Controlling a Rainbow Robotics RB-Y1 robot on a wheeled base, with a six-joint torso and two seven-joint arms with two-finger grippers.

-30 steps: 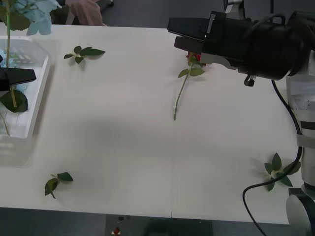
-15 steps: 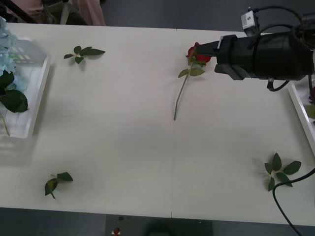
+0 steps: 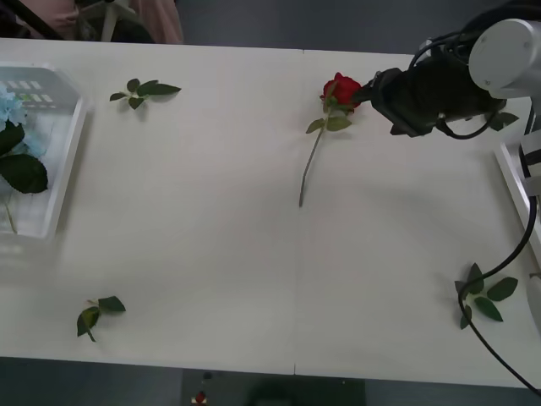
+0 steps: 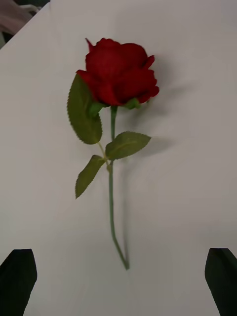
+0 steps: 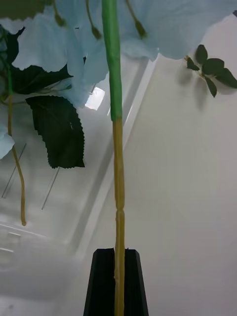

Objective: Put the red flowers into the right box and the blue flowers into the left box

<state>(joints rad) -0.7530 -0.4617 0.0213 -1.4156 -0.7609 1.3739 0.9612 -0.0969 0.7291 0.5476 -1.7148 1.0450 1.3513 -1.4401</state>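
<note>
One red rose (image 3: pixel 341 88) lies on the white table (image 3: pixel 211 237) in the upper middle of the front view, stem trailing down and left, not yet in the right box (image 3: pixel 517 182), whose rim shows at the right edge. The right gripper (image 3: pixel 365 93) hangs just right of the bloom; in the right wrist view its black fingertips (image 4: pixel 19 276) sit spread at the two lower corners, with the rose (image 4: pixel 117 74) between and beyond them, untouched. At the left edge of the front view the left box (image 3: pixel 59 178) already holds blue flowers (image 3: pixel 10 110), so that half looks well advanced. What the front view does not give, the left wrist view does: the left gripper (image 5: pixel 116 266) is pinched on a blue flower's stem (image 5: pixel 117 197) above that box, so this one seems unreleased. Loose leaf sprigs (image 3: pixel 142 90) are scattered on the table
</note>
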